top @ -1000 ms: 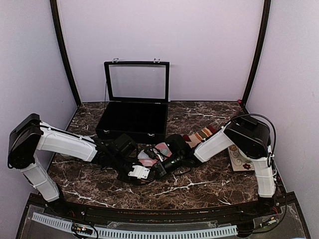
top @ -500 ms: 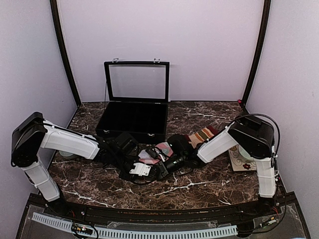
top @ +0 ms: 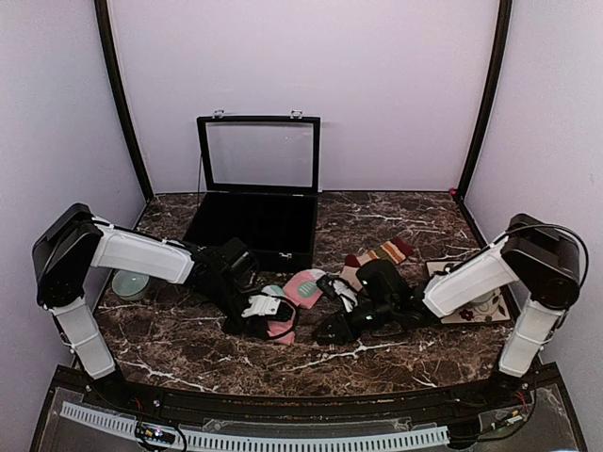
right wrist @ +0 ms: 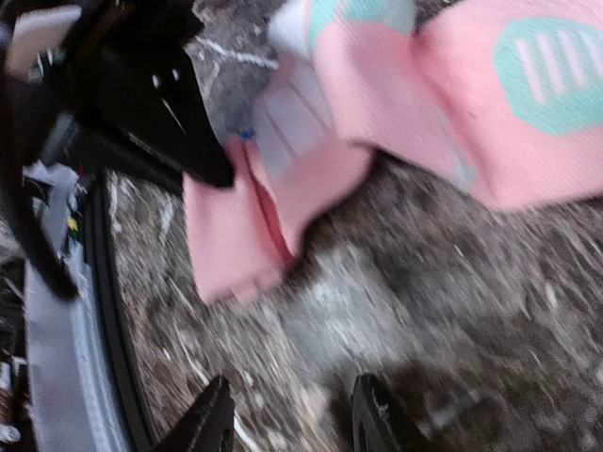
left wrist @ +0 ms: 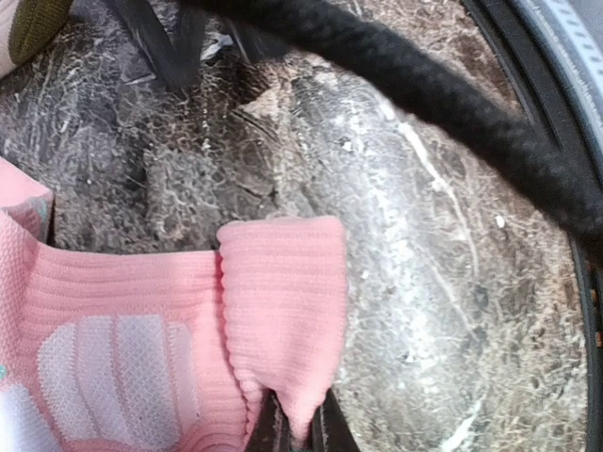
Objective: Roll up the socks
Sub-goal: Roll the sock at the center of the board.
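Observation:
The pink sock pair (top: 303, 286) with mint-teal patches lies on the marble table just in front of the black case. My left gripper (top: 270, 316) is shut on its pink ribbed cuff (left wrist: 283, 311), which is pinched between the fingertips (left wrist: 332, 435). The pink socks also show in the right wrist view (right wrist: 471, 122), with the left gripper (right wrist: 155, 99) at their cuff end. My right gripper (top: 332, 330) is open and empty, its fingers (right wrist: 215, 419) apart over bare marble a short way from the cuff. The tan striped sock pair (top: 382, 254) with a maroon cuff lies behind the right arm.
An open black case (top: 250, 226) with a glass lid stands at the back centre. A pale green bowl (top: 130, 282) sits at the far left. A patterned mat (top: 462, 306) with a bowl lies at the right. A black cable (left wrist: 452, 104) crosses the left wrist view.
My right gripper has drawn back to the right, away from the pink socks, and stands open. My left gripper has closed on the pink cuff. More of the pink sock shows.

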You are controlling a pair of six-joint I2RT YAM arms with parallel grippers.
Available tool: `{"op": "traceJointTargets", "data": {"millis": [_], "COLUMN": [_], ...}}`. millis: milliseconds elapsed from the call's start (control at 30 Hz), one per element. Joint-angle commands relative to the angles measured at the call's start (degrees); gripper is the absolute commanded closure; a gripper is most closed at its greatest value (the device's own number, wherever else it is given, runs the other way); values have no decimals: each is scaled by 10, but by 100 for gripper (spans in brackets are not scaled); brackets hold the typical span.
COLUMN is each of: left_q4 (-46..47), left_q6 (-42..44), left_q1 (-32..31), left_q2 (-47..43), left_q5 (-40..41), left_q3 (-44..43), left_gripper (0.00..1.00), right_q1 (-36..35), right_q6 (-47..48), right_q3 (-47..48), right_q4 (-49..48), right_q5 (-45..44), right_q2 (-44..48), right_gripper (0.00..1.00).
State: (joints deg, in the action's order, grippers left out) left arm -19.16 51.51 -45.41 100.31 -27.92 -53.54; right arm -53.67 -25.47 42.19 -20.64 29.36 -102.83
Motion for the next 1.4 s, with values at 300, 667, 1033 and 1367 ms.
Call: {"op": "traceJointTargets", "data": {"millis": [300,667,1033,1367], "left_q4": [-216,-264,-262,-254], "left_q6": [-36,-58,-81,-84], "left_q1": [33,53,55,57], "left_q2": [105,147,173,169], "left_q5": [-115,-120,-85,-82], "left_q3": [-32,-54,-60,-58], "left_gripper": [100,100,100,100], "right_q1": [8,-136,-233,-210], "right_q6": [27,292,442,435], "right_q3": [-157,-187,-22,46], "right_q4": [-112,-266,-197,-182], "right_q5": [-503,-298,-266,-252], "right_q2": [301,179,21,-72], "right_gripper": [0,26,60,77]}}
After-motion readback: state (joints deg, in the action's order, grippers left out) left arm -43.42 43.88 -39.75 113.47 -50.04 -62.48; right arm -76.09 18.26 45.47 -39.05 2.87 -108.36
